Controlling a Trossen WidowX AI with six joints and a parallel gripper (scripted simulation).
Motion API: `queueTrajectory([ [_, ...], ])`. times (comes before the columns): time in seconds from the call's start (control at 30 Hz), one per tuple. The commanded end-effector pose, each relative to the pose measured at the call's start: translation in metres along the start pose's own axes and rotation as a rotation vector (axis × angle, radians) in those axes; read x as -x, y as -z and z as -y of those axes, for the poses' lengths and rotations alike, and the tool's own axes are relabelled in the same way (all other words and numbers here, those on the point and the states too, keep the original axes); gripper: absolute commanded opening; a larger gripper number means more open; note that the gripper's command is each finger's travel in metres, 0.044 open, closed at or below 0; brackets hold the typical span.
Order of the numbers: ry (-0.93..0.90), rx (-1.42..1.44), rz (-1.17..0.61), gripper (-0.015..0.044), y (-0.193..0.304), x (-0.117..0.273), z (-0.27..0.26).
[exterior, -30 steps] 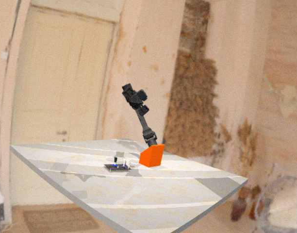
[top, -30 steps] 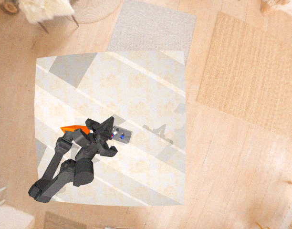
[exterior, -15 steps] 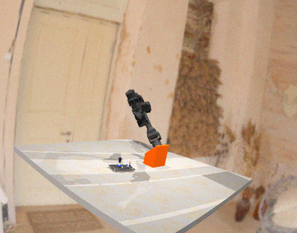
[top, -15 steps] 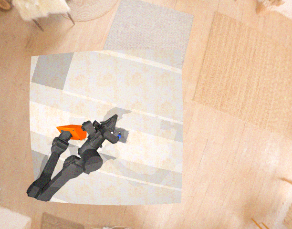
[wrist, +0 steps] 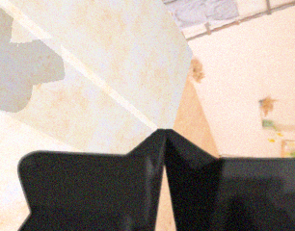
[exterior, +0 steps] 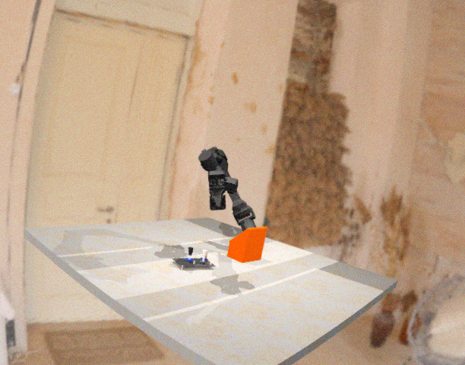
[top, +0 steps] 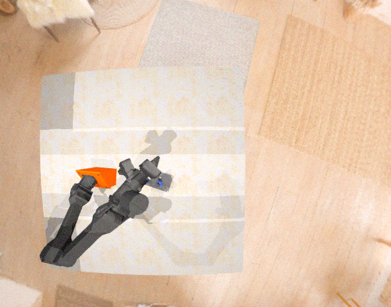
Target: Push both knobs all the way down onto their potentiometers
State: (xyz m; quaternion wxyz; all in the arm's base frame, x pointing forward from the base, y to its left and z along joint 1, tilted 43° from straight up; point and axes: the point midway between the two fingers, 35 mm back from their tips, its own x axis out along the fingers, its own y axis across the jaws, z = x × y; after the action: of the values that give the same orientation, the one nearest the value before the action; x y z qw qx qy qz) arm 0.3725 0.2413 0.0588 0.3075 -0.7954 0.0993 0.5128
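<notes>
The circuit board [top: 167,185] [exterior: 200,265] stands low on the table and is partly hidden by the arm in the top view. A black knob [exterior: 190,250] stands upright above one blue potentiometer [exterior: 188,259] [top: 160,182]. A white knob [exterior: 204,253] stands near the board's other end, above a second blue part. The exact gap under each knob is too small to tell. My gripper [top: 158,158] [exterior: 217,207] [wrist: 164,136] is shut and empty, its fingertips meeting. It is raised well above the table, clear of the board and both knobs.
An orange wedge-shaped block [top: 107,176] [exterior: 246,245] stands beside the board, near the arm's lower part. The table [top: 189,99] [exterior: 264,310] carries shadows of the arm. The table's edge shows in the wrist view, with the room beyond it.
</notes>
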Motion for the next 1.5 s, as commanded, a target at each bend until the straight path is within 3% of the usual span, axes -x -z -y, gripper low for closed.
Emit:
queueTrajectory([
  [0.0,-0.072,0.084,-0.015,0.0000,0.003,-0.005,-0.016],
  [0.73,-0.503,0.611,0.041,0.0000,0.022,-0.013,-0.107],
  [1.47,-0.890,1.160,0.334,0.0000,0.041,0.007,-0.182],
])
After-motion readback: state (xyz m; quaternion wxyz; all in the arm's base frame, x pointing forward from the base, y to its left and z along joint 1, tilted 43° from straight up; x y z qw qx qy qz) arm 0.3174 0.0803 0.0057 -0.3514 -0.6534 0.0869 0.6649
